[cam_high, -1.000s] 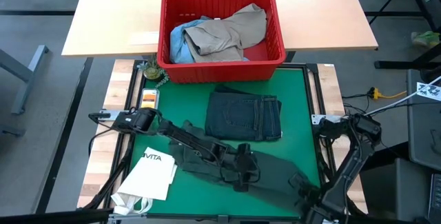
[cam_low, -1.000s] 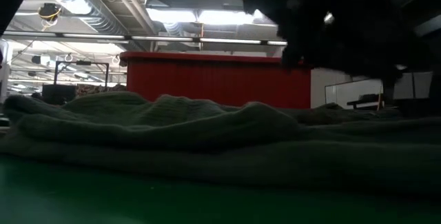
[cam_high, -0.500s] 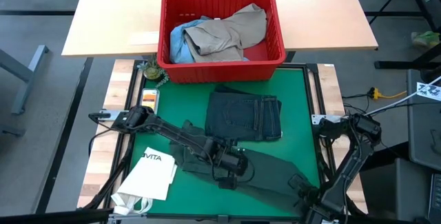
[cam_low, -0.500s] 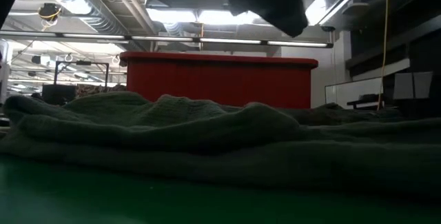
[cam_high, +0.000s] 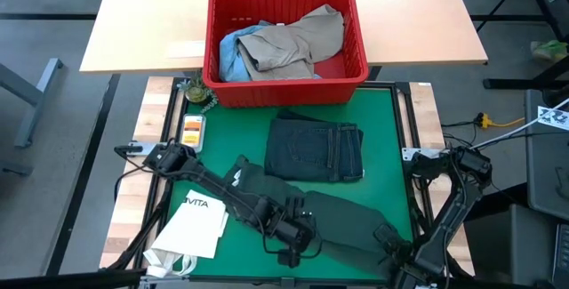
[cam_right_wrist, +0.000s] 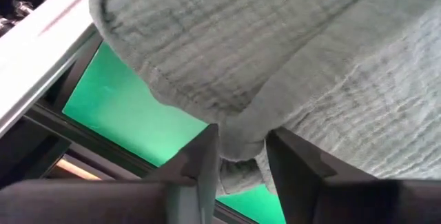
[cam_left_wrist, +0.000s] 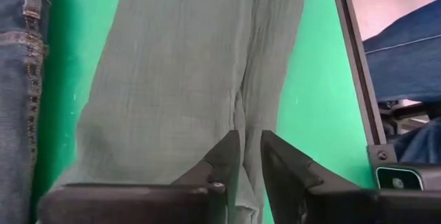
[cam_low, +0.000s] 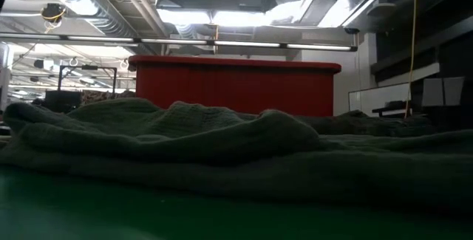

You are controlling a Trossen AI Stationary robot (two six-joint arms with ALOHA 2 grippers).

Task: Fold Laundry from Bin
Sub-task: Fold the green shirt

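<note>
Two end effectors low, pinching green shirt (cam_high: 342,216)

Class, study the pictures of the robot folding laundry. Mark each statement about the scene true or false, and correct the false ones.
1. The red bin is empty. False: a tan garment and a light blue one lie in it.
2. Folded jeans lie on the green mat in front of the bin. True.
3. The left claw pinches a fold of the green shirt. True.
4. The white paper bag lies on top of the jeans. False: it lies at the mat's near left corner, apart from them.
5. The right claw is over the bin. False: it is at the shirt's edge, at the mat's near right corner.
</note>
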